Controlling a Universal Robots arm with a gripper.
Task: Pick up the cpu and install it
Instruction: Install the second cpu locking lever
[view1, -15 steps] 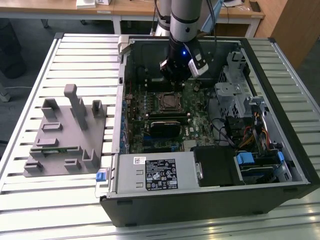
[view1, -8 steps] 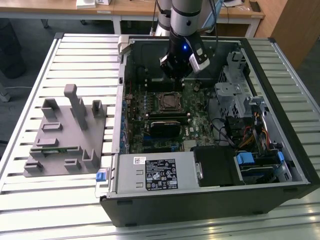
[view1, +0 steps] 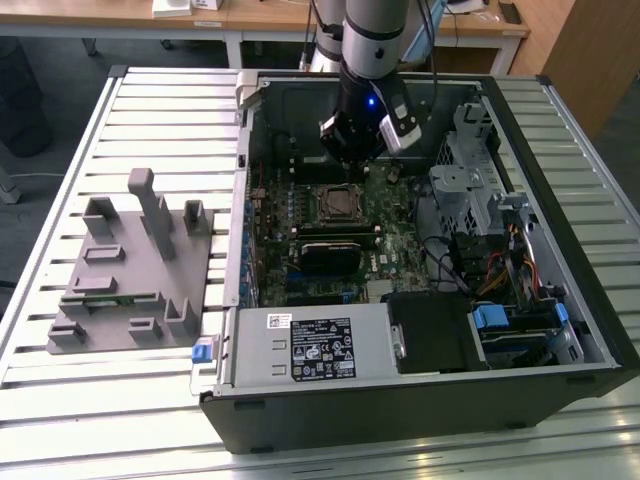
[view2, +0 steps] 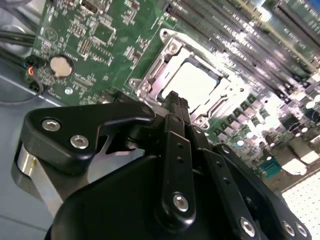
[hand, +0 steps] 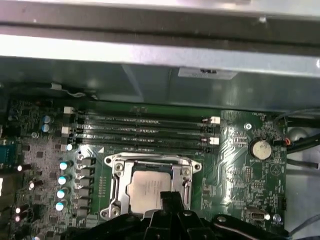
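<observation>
One gripper (view1: 352, 150) above seated cpu (hand: 150, 187)

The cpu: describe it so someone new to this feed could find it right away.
Start at the open computer case on the slatted table, then its green motherboard. Beside the row of long dark memory slots sits a metal-framed socket, and the cpu lies inside it. It is a flat silvery-white square, the only pale plate there, just ahead of the gripper.
</observation>
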